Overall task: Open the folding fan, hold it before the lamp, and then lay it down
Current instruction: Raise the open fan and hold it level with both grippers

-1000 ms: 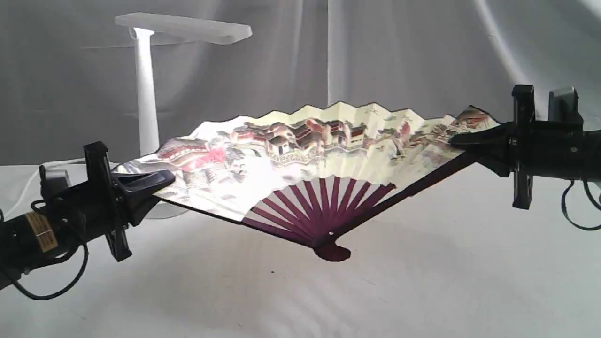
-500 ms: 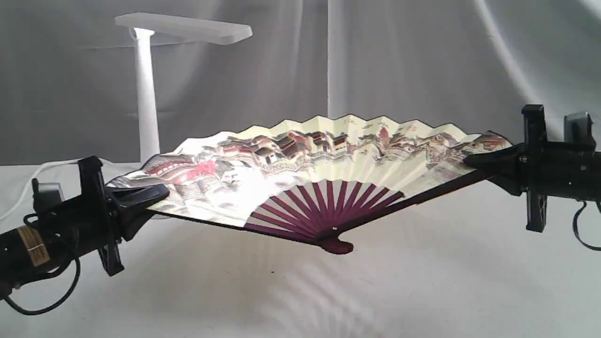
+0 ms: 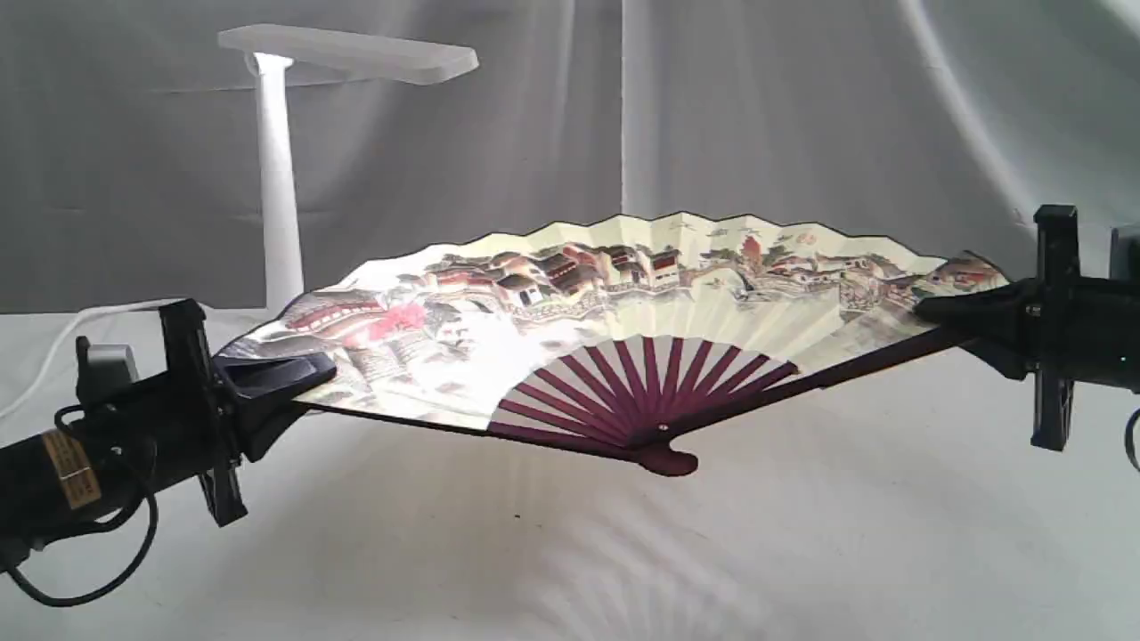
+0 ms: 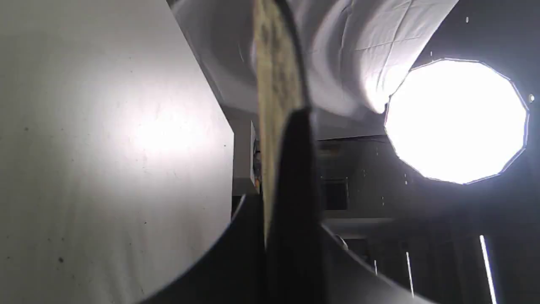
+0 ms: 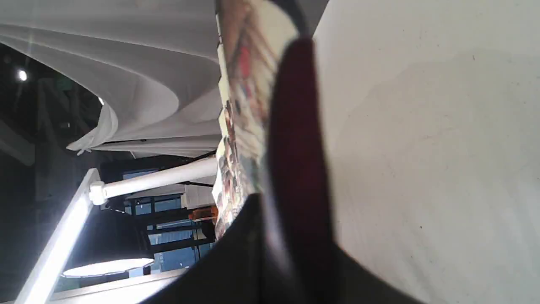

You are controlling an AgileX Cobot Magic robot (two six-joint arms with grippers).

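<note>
FAN ON SHOW: We count one fan [image 3: 623, 303], one lamp [image 3: 276, 178] and two arms. The fan is spread fully open and held in the air over the white counter [image 3: 802, 552]. Its painted face is up and its pivot points toward the ext. cam. The left fingers [image 3: 276, 369] pinch its left end. The right fingers [image 3: 971, 307] pinch its right end, which sits higher in that view. Each pair clamps one of the 2 guard sticks [image 3: 855, 369].

Both wrist views show the fan [image 4: 274, 84] [image 5: 244, 84] edge-on, gripped between two dark fingers [image 4: 295, 190].

The lamp stands upright at back left, behind the fan's left part, w/ its head above the fan. The right wrist view shows its stem [image 5: 160, 178] and a bright strip under the head. One round studio light [image 4: 455, 120] glares in the left wrist view.
</note>
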